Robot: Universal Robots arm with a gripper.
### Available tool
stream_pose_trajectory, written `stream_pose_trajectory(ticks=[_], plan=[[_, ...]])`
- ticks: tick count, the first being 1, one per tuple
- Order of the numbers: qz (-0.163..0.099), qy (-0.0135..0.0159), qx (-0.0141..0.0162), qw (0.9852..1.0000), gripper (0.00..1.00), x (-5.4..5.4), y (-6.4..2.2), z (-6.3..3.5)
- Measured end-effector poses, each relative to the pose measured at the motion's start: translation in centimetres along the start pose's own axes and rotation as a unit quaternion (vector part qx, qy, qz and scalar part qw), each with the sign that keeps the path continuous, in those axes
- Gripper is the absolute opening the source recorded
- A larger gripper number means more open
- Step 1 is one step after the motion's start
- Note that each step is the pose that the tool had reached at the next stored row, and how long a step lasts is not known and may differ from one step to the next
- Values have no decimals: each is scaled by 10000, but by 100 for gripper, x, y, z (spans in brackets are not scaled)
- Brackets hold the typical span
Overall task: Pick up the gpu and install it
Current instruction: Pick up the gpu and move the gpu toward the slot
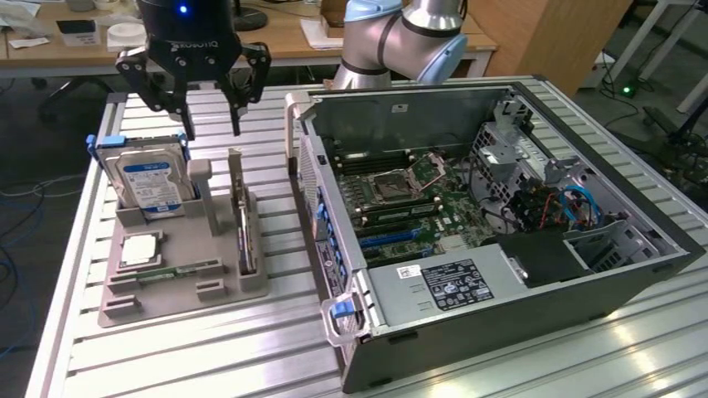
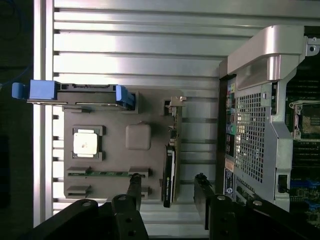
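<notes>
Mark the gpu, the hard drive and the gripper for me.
gpu (image 2: 169,175): wrist view, edge of the dark board.
hard drive (image 1: 155,184): exterior view, blue label.
gripper (image 1: 211,128): exterior view, midway between its open fingertips.

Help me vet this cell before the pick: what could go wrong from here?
The thin black expansion card with a pale metal bracket stands on edge in the grey holder; the open tool above it could, if off-centre, strike its top edge or tip it.
The blue-labelled silver hard drive stands close beside; a finger might clip it.
The open computer case rises beside the holder and could catch the card.
</notes>
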State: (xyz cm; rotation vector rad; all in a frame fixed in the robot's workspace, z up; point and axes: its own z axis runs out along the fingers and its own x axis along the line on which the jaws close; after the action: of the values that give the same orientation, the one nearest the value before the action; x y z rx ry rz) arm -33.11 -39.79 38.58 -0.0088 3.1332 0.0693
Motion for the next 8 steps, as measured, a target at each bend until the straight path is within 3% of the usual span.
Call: stream_pose_trajectory(ticks=[2, 8], plan=[[-6, 18, 0, 10000, 55, -2, -8, 18], [-5, 18, 4, 10000, 55, -1, -58, 37]])
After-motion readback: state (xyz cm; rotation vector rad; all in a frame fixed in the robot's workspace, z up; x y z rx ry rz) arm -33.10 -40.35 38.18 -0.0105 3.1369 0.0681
